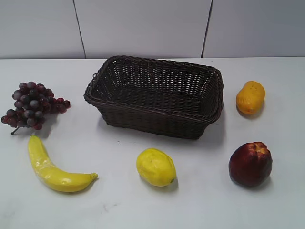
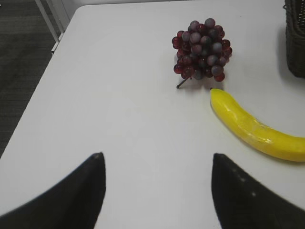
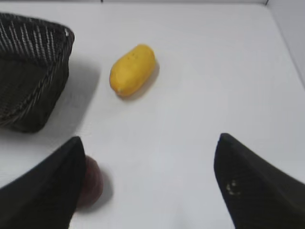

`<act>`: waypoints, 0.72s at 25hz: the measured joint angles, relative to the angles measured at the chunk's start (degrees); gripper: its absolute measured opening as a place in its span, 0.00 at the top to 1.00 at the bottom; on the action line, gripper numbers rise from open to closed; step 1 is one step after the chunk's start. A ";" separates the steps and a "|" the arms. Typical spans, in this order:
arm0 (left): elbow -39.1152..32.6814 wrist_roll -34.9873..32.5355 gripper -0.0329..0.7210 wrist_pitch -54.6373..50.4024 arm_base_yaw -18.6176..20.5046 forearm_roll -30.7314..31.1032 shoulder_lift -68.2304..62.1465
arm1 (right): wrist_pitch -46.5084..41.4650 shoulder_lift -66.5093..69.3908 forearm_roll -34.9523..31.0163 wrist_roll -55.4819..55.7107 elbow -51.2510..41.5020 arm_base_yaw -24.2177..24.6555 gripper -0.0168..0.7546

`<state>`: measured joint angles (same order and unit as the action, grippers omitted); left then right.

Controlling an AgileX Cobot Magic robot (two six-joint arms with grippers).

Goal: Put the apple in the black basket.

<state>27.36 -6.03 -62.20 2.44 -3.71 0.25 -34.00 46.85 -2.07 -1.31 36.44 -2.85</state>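
Note:
The dark red apple [image 1: 250,163] sits on the white table at the front right. In the right wrist view it [image 3: 92,182] shows partly behind my left finger. The black basket [image 1: 157,95] stands empty at the middle back; its corner shows in the right wrist view [image 3: 33,71] and its edge in the left wrist view [image 2: 295,38]. My right gripper [image 3: 148,143] is open and empty above the table, right of the apple. My left gripper [image 2: 157,157] is open and empty over bare table. Neither gripper shows in the exterior view.
Purple grapes [image 1: 32,105] and a banana [image 1: 50,167] lie at the left, also in the left wrist view [image 2: 202,47] [image 2: 257,126]. A yellow lemon [image 1: 156,167] lies front middle. An orange fruit [image 1: 250,97] lies right of the basket, also in the right wrist view [image 3: 132,69].

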 joint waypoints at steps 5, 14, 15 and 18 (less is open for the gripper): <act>0.00 0.00 0.27 0.00 0.00 0.00 0.00 | -6.32 17.76 -2.52 -2.66 6.20 -6.00 0.16; 0.00 0.00 0.27 0.00 0.00 0.00 0.00 | -5.61 37.65 -3.37 -2.05 9.96 -15.54 0.15; 0.00 0.00 0.27 0.00 0.00 0.00 0.00 | -4.95 39.30 -3.37 -1.98 9.96 -15.60 0.15; 0.00 0.00 0.27 0.00 0.00 0.00 0.00 | -3.28 43.35 -3.37 -1.93 10.03 -15.60 0.14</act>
<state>27.36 -6.03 -62.20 2.44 -3.71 0.25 -37.28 90.20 -5.44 -3.24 46.46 -18.45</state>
